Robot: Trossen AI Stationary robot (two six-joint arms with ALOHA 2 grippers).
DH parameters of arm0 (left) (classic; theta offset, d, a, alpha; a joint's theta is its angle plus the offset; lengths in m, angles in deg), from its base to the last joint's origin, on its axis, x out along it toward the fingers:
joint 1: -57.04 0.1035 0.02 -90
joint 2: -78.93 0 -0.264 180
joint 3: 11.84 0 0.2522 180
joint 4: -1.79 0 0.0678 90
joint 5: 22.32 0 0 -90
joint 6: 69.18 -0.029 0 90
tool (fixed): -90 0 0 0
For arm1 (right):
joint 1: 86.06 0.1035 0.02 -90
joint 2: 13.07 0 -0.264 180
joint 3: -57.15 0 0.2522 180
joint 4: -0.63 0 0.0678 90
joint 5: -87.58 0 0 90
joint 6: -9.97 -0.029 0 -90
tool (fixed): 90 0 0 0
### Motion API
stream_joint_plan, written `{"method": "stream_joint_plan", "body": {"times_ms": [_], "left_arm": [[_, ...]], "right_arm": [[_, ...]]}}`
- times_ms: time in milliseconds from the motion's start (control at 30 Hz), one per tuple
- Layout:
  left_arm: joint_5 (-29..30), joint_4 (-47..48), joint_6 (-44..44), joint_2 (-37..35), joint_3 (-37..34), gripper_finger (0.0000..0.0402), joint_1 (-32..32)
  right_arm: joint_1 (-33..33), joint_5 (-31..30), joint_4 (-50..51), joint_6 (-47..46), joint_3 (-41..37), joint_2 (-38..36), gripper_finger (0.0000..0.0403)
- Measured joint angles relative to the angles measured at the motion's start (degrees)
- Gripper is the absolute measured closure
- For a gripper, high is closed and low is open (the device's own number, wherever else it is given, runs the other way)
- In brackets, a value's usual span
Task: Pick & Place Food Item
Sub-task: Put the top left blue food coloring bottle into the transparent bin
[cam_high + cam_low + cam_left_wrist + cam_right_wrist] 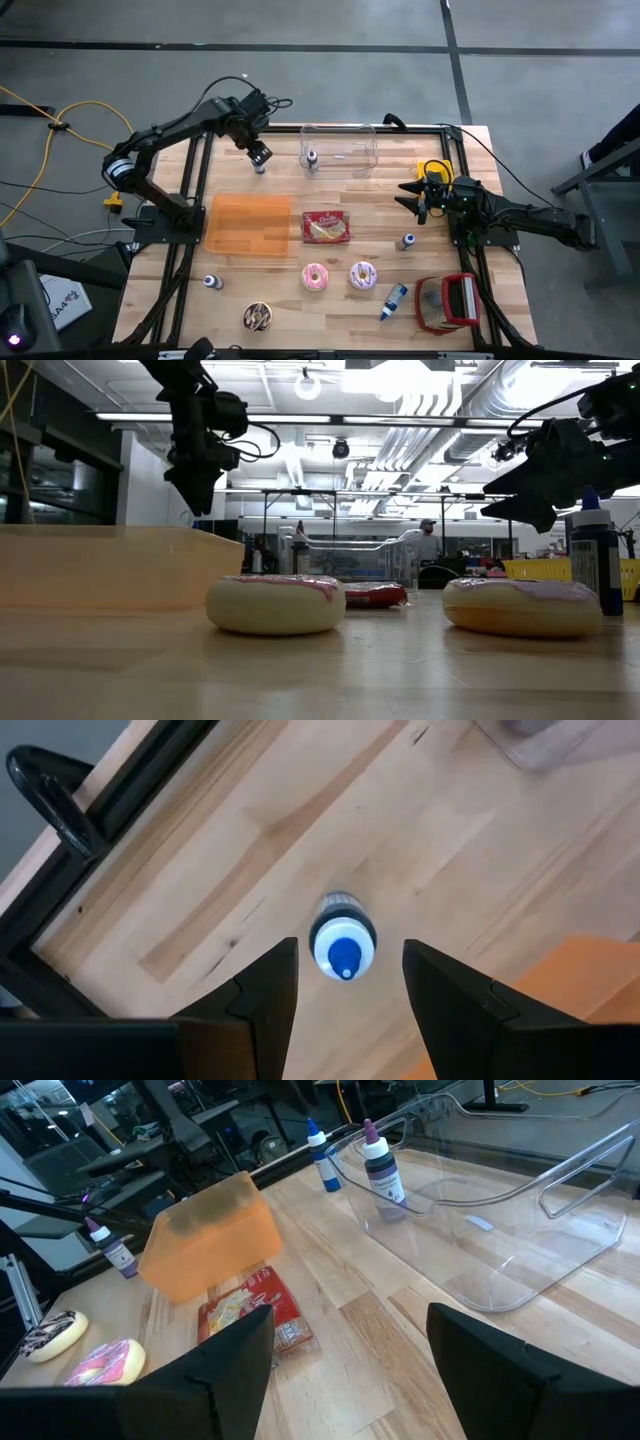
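Two fingers of the left gripper (345, 982) stood apart above a blue-capped bottle (343, 947). Right gripper (418, 197) waited, fingers apart, beside the clear bin (340, 147).

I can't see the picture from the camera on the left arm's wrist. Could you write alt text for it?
Seen from above, a small upright bottle with a blue cap stands on the wooden table, below the left gripper, whose two dark fingers stand open on either side of it without touching it. An orange container shows at one edge.
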Motion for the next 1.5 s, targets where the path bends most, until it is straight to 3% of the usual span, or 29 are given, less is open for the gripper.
{"method": "stream_joint_plan", "body": {"times_ms": [1500], "left_arm": [[0.5, 2.7, -2.3, 8.3, 0.0, 0.0229, -0.3]], "right_arm": [[0.0, 0.0, 0.0, 0.0, 0.0, 0.0, 0.0152]]}}
